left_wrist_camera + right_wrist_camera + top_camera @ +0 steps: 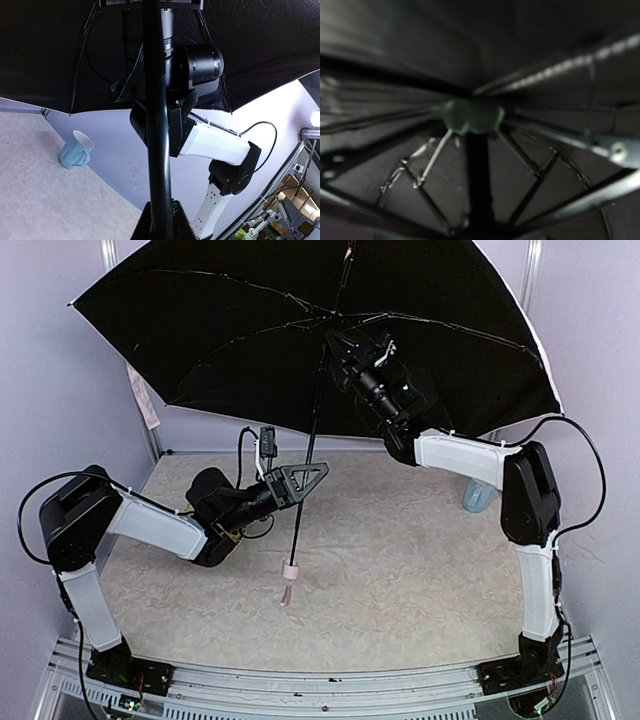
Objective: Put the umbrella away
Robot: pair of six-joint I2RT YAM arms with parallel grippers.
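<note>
The umbrella (250,330) stands open, its black underside spread across the back of the top view. Its black shaft (313,430) slants down to a small pink handle (290,570) with a strap, hanging just above the table. My left gripper (300,480) is shut on the shaft partway down; in the left wrist view its fingertips (182,222) clamp the shaft (159,125). My right gripper (343,343) is up under the canopy beside the shaft. The right wrist view is dark and blurred, showing the shaft (477,175), ribs and a green hub (472,115); its fingers are not discernible.
A pale blue mug (478,495) stands at the back right of the beige mat (400,570), also visible as the mug (75,149) in the left wrist view. Lilac walls enclose the back and sides. The wide canopy overhangs the rear of the table.
</note>
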